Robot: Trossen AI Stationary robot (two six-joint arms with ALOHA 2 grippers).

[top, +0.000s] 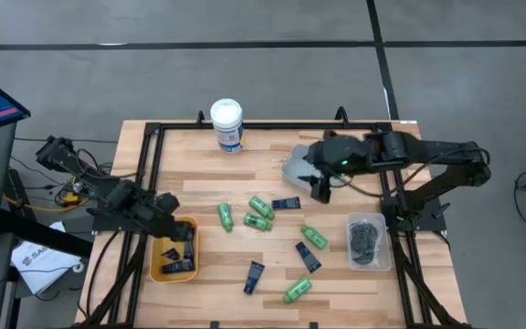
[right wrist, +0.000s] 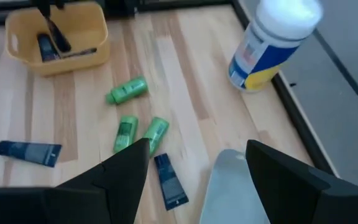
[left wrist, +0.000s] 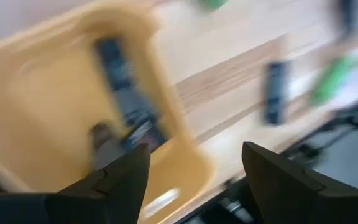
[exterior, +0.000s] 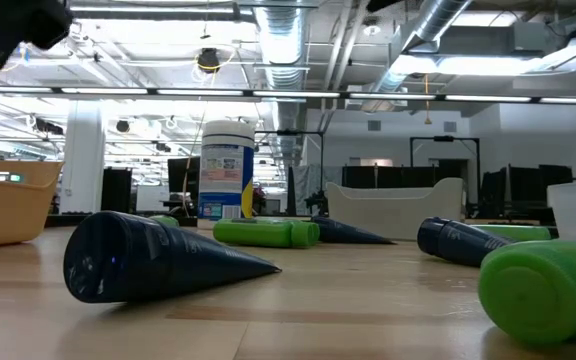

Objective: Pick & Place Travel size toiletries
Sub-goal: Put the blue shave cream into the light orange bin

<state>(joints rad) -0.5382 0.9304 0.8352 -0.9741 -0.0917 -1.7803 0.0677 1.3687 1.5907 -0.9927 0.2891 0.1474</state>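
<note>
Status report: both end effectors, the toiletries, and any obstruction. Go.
Left end effector open, empty, over yellow bin. Right end effector open, empty, above navy tube. Green bottles and tubes loose on table. White canister stands clear.

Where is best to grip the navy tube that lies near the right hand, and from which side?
Probably from straight above, across the narrow width of the navy tube at mid-body: it lies flat on the table. The open right hand hangs just beside it.

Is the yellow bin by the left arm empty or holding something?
Holding something: the yellow bin has dark tubes lying inside it, seen from above and by both wrist cameras.
</note>
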